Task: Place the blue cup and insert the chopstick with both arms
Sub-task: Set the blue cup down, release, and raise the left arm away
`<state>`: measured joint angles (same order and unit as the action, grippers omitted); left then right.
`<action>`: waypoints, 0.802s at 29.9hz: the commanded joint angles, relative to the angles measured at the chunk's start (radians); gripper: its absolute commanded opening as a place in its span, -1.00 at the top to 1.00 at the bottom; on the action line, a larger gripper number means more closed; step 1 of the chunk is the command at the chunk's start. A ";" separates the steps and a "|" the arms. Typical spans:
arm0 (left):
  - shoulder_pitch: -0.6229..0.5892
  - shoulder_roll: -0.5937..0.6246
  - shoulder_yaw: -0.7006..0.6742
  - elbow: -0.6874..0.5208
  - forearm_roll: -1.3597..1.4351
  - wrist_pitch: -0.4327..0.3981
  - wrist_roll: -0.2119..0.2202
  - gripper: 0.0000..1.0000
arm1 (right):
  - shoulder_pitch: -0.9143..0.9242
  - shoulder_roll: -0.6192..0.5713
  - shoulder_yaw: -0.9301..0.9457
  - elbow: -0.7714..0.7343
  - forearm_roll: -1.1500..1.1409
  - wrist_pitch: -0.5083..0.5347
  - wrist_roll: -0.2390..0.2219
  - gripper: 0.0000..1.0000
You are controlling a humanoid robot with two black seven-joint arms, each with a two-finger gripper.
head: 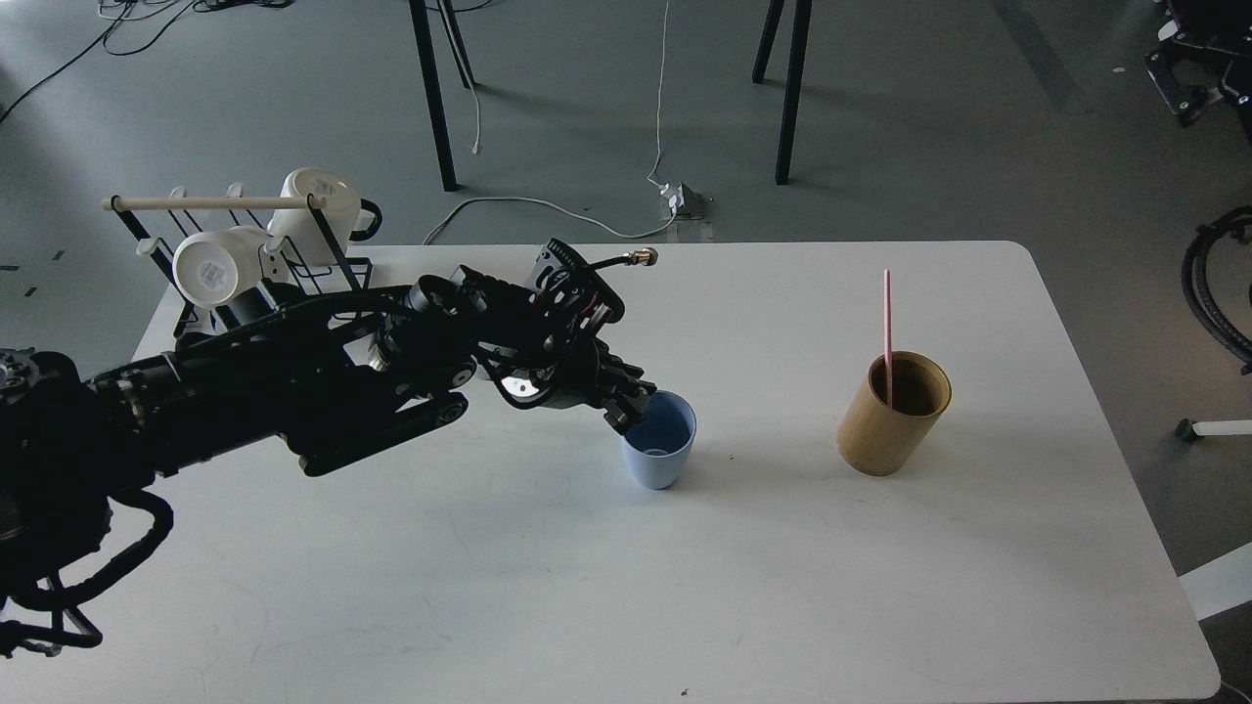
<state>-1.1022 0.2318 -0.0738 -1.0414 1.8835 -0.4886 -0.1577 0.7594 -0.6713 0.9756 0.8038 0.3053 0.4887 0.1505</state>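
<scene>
This looks like a robot lab or test room. The floor (pixel 929 127) is plain grey and hard, with loose wires (pixel 548 205) and a plug block (pixel 685 200) lying on it at 12 o'clock. Thin black legs (pixel 435 98) of some stand rise there too. A white surface (pixel 587 548) fills the middle. A black robot arm (pixel 293 391) with cables reaches in from 9 o'clock. More black gear (pixel 1198 59) sits at 2 o'clock.

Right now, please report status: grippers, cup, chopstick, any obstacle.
Left gripper at the cup rim, grip unclear. Right gripper not in view. Cup upright on table; chopstick in tan holder. Nothing between cup and holder.
</scene>
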 commanded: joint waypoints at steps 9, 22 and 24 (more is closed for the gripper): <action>0.012 0.075 -0.381 0.044 -0.706 0.000 -0.022 -0.99 | -0.002 -0.068 -0.031 0.023 -0.064 0.000 0.000 -0.99; 0.013 0.052 -0.503 0.352 -1.225 0.000 -0.086 -0.99 | 0.014 -0.297 -0.176 0.400 -0.437 -0.054 -0.014 -0.99; 0.021 0.035 -0.503 0.411 -1.396 0.000 -0.097 -0.99 | 0.015 -0.306 -0.193 0.466 -0.546 -0.093 -0.009 -0.99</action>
<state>-1.0898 0.2864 -0.5758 -0.7086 0.6915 -0.4886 -0.2425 0.7679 -0.9514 0.8218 1.1738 -0.1104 0.4490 0.1371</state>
